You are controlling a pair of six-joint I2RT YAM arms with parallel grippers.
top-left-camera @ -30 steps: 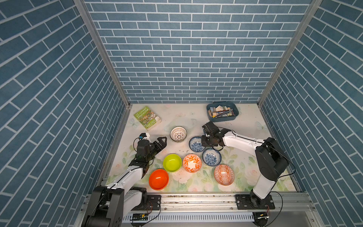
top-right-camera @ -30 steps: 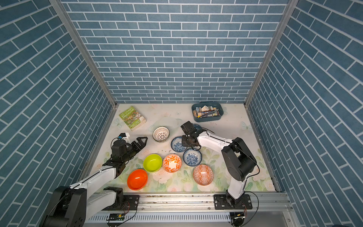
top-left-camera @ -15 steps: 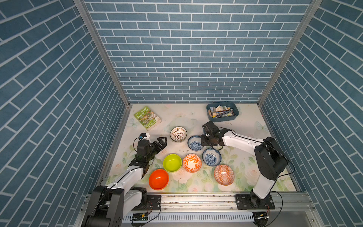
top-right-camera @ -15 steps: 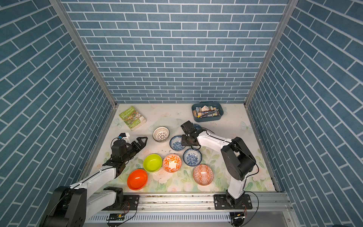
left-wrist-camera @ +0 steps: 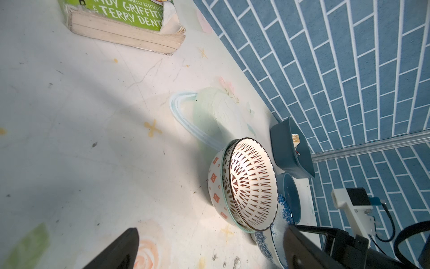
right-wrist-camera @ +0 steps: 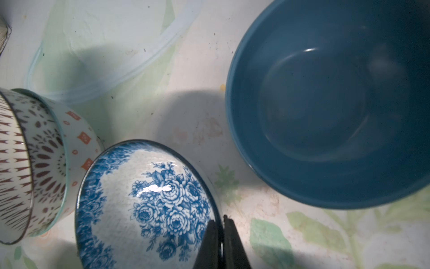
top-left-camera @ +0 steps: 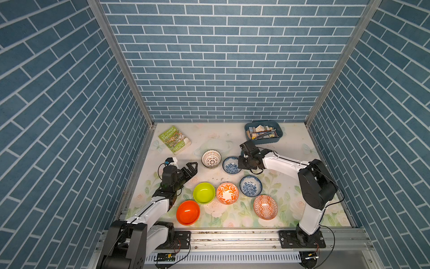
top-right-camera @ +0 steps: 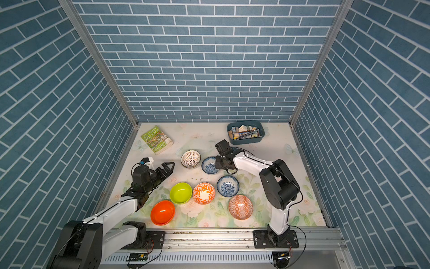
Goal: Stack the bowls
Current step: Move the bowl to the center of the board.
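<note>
My right gripper [right-wrist-camera: 220, 223] is shut on the rim of a blue-floral bowl [top-left-camera: 231, 165], one finger inside and one outside. Beside it stands a plain blue bowl [right-wrist-camera: 325, 104], mostly hidden under that arm in both top views. A white lattice bowl [top-left-camera: 211, 158] sits nested in a bowl with orange diamonds [left-wrist-camera: 215, 186]. My left gripper [top-left-camera: 193, 168] hangs open and empty, a short way from that pair. Nearer the front lie a lime bowl [top-left-camera: 204, 192], a plain orange bowl [top-left-camera: 188, 212], two orange-patterned bowls [top-left-camera: 227, 193] [top-left-camera: 265, 207] and a second blue-floral bowl [top-left-camera: 250, 185].
A green paperback book [top-left-camera: 174, 139] lies at the back left. A rectangular blue tray [top-left-camera: 279, 134] of pencils stands at the back right, close behind my right arm. Blue brick walls close in three sides of the floral mat.
My right gripper's jaws have closed onto the rim of the blue-floral bowl. The left arm and the other bowls have not moved.
</note>
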